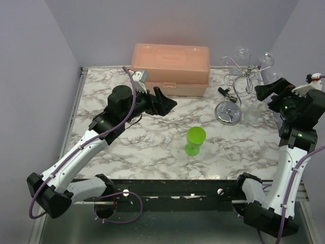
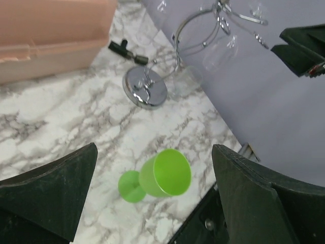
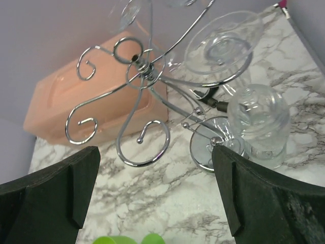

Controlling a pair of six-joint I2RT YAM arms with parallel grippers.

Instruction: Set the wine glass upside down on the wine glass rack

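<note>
Job: hang the wine glass upside down on the rack.
Glass: the green wine glass (image 1: pixel 195 140) stands on its foot in the middle of the worktop (image 1: pixel 152 147), cup facing up. Nothing touches it.
Rack: the wine glass rack (image 1: pixel 236 94) is at the back R, well apart from the green glass. Its shiny round base sits on the worktop.
Rack spots: clear glasses (image 3: pixel 218 46) already hang on the far side. The curly arms (image 3: pixel 147 145) on the side by the peach box (image 1: pixel 170 68) look free.
Other stuff: one more clear glass (image 3: pixel 259 127) stands just beside the rack base.
L tool (image 1: pixel 165 101): fingers spread wide, nothing in it. It's up in the air near the box, pointing at the green glass.
R tool (image 1: pixel 269 90): fingers spread wide too, nothing in it. It's close to the rack.
Step now (my guess): reach for the green glass. Nobody has it yet.
How to do it well: come down w/ fingers wide on both sides of the cup or stem, then squeeze softly. The glass looks light & tall, so a bump could tip it.
After that: flip it slow, then slide the stem into a free curly arm so the foot rests on top.
Watch out: don't knock the clear glasses or shove the rack.
</note>
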